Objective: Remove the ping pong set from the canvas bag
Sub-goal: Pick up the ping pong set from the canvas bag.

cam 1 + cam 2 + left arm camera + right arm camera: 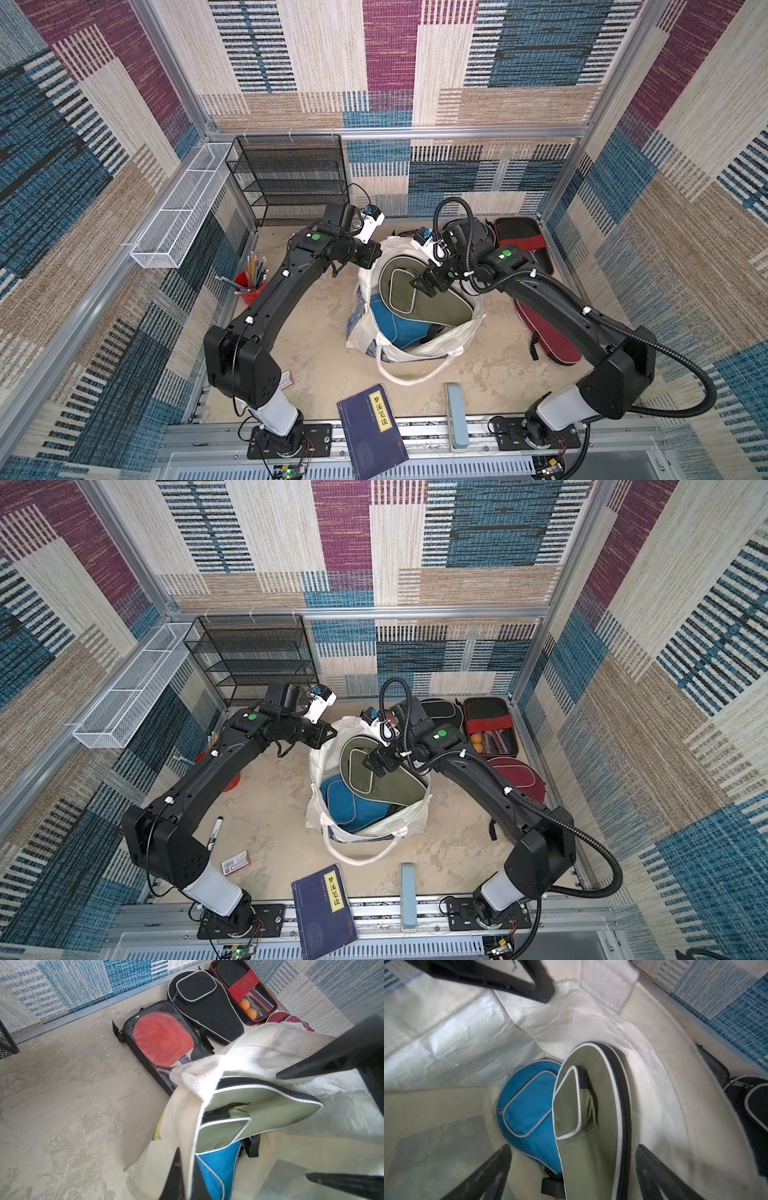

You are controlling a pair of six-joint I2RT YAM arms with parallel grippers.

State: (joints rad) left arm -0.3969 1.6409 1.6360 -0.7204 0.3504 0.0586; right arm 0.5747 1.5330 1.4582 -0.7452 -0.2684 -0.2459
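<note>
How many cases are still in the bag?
2: the olive case on top, the blue case beneath it, both inside the bag. Others may be hidden underneath.

text I read: 梦溪笔谈, vertical black characters on a yellow label | stands on: cover of the dark blue book, legible in both top views | small red-white box: barcode stripes, print too small for me
</note>
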